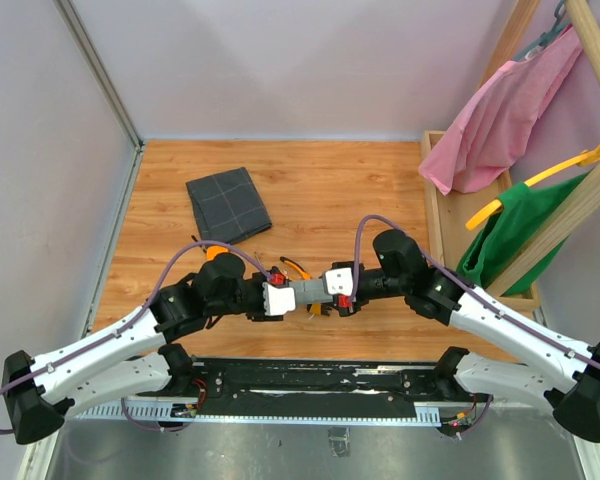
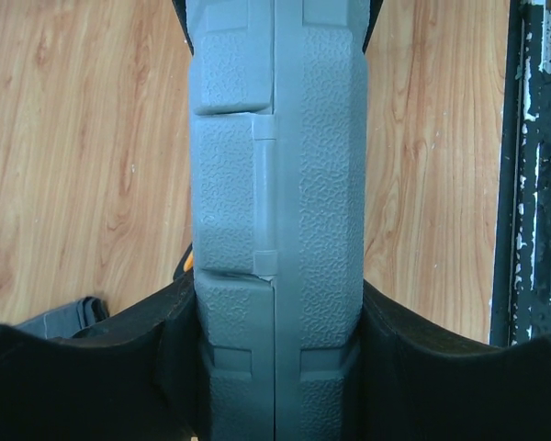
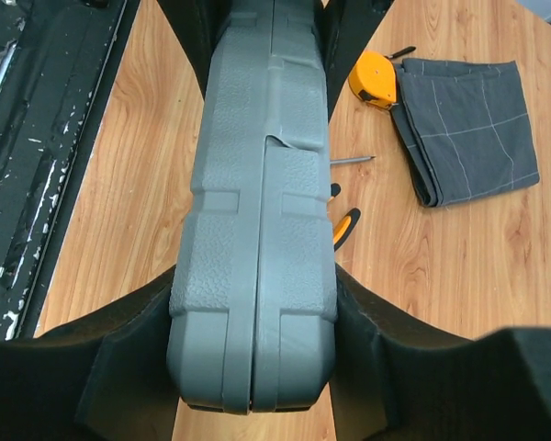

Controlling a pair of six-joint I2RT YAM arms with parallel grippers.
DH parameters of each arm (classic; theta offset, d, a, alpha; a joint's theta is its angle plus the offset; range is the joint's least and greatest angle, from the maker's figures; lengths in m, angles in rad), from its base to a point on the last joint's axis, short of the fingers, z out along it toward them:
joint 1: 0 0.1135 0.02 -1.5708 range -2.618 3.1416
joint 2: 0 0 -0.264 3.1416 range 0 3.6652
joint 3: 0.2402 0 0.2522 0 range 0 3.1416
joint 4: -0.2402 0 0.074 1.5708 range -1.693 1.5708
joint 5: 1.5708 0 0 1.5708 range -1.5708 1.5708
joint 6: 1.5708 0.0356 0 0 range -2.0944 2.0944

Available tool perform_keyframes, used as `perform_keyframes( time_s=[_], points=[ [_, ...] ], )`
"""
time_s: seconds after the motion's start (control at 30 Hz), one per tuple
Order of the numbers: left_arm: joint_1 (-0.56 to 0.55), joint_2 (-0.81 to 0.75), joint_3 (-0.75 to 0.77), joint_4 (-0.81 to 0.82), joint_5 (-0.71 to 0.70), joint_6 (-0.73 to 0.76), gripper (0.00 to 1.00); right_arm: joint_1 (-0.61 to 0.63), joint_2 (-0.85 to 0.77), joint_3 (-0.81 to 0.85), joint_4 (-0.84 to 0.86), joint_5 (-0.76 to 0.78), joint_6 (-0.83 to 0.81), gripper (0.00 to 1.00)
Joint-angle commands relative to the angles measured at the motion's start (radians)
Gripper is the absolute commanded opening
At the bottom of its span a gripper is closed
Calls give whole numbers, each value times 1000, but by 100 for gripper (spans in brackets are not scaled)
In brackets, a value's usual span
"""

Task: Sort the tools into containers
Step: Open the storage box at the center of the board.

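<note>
Case [image 1: 308, 293] is closed and on edge over the surface [image 1: 360, 190]. My left claw [image 1: 280, 298] and right claw [image 1: 335, 288] each pinch one end, probably to steady it for opening. Its contents are hidden. Folded cloth lies flat, with the orange piece [image 3: 372, 78] just beside it, unsorted.

Left hand [image 1: 290, 297] and right hand [image 1: 328, 288] clasp opposite ends of the grey case [image 1: 309, 292], dark folded cloth beyond.

Lab test cell w/ partition walls [image 1: 280, 60], wood tabletop [image 1: 330, 190], clothes rack [image 1: 592, 40].
</note>
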Motion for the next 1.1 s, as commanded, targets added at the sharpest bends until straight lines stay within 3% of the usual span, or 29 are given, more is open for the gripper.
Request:
perform_keyframes(
  time_s=[0.0,0.07,0.17,0.23,0.27,0.73,1.07],
  points=[
    [-7,-63,-4,134,1,-32,42,19,-10,32,-3,-32,5,1],
    [-8,-96,-14,141,15,-37,53,20,-22,42,-20,-49,4,1],
    [-8,-143,-24,147,44,-42,57,20,-55,47,-30,-75,8,1],
    [-8,-175,-38,159,65,-51,76,20,-86,42,-32,-85,12,1],
    [-8,-191,-43,165,76,-57,80,19,-102,42,-33,-91,15,1],
    [-8,-297,-82,276,214,-146,83,19,-312,-1,-29,-158,43,1],
    [-8,-310,-95,344,303,-196,80,19,-383,-35,70,-188,121,1]
  ],
)
